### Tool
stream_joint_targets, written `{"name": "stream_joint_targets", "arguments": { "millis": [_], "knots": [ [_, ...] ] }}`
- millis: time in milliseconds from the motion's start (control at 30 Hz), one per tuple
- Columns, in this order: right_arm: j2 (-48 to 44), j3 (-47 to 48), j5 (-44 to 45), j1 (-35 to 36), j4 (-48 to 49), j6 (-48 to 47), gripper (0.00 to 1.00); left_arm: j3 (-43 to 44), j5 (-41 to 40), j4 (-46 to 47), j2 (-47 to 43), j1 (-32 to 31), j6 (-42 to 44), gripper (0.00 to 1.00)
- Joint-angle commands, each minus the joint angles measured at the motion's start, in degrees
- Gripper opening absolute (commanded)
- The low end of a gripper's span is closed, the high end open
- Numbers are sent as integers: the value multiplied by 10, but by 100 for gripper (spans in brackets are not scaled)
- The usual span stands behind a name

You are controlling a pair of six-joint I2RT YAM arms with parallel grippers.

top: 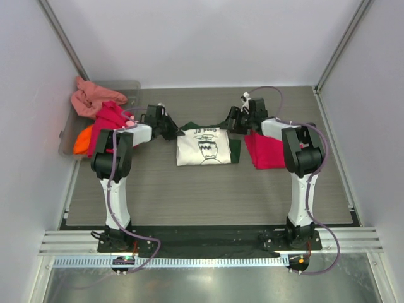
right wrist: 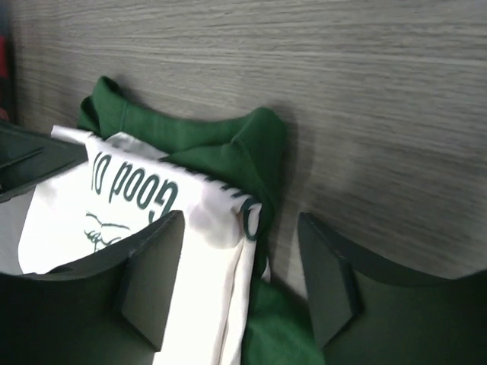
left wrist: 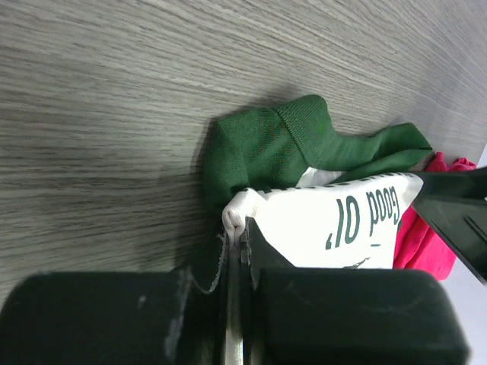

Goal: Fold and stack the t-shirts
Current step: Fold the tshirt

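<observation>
Left pincer [left wrist: 242,242] tight on cream shirt [left wrist: 335,228]

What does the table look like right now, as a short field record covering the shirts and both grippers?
shirt in work: cream-white t-shirt with dark green sleeves and print, partly folded, mid-table
left gripper: shut on that shirt's white edge
right gripper: open, straddling the shirt's other edge
set aside: plain crimson-pink cloth shirt, looks folded, lying to its right
waiting: salmon shirt, magenta shirt and orange shirt, heaped in translucent grey plastic tray, far left
</observation>
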Motion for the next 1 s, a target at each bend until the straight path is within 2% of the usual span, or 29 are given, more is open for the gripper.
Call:
{"name": "stream_joint_targets", "arguments": {
  "millis": [0,67,267,367,500,567,633,733,967],
  "knots": [
    [31,30,-26,-1,19,2,65,19,8,1,5,4,3,0],
    [45,42,-27,-1,13,1,62,20,8,1,7,5,4,0],
    [65,53,-38,-1,16,4,63,25,6,-15,7,4,4,0],
    [75,62,-62,-1,23,18,61,28,8,-16,8,4,3,0],
    [54,17,-63,-2,51,21,66,27,5,-18,8,4,4,0],
    [44,-2,-95,-8,72,36,70,28,4,-18,8,4,5,0],
    [32,-36,-116,-17,131,60,70,26,3,-19,10,5,5,0],
    [28,-48,-117,-20,134,60,66,26,1,-19,10,4,6,0],
    [52,-35,-111,-20,116,60,50,26,1,-19,8,4,4,0]
  ]
}}
